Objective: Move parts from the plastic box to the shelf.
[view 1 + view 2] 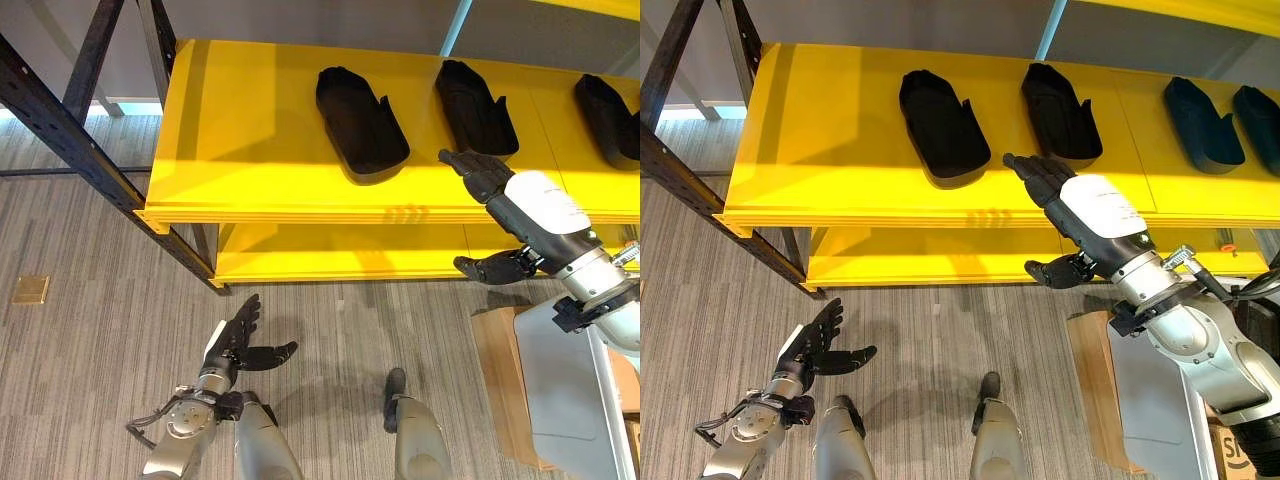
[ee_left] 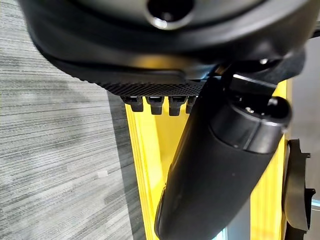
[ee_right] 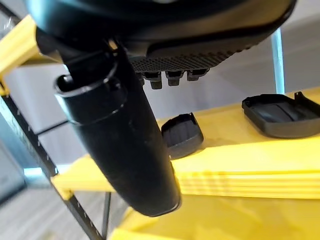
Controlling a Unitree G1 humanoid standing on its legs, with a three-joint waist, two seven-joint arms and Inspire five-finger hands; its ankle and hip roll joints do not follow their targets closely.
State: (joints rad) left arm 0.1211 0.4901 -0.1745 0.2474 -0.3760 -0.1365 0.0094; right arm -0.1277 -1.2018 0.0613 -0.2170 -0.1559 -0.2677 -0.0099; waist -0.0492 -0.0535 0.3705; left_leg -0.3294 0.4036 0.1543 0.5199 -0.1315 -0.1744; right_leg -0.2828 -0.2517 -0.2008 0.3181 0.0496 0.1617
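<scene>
Just past the fingertips of my right robot hand (image 1: 1072, 205) lies the upper deck of the yellow shelf (image 1: 840, 170), where black moulded parts sit in a row: one part (image 1: 940, 125) off to the side of my fingers, a second part (image 1: 1060, 112) right beyond them, and two more parts (image 1: 1202, 125) further along toward my right. My right robot hand is spread flat over the shelf's front edge, fingers straight, thumb hanging below, holding nothing. My left robot hand (image 1: 238, 335) hangs low over the carpeted floor (image 1: 90, 330), relaxed and spread, also empty. I judge that several parts are already delivered and that I have none in hand, so the next one must be fetched. The plastic box I cannot place; a brown carton (image 1: 1095, 385) with a grey panel (image 1: 1155, 400) beside my right arm is cut off, and I cannot tell how many parts remain
</scene>
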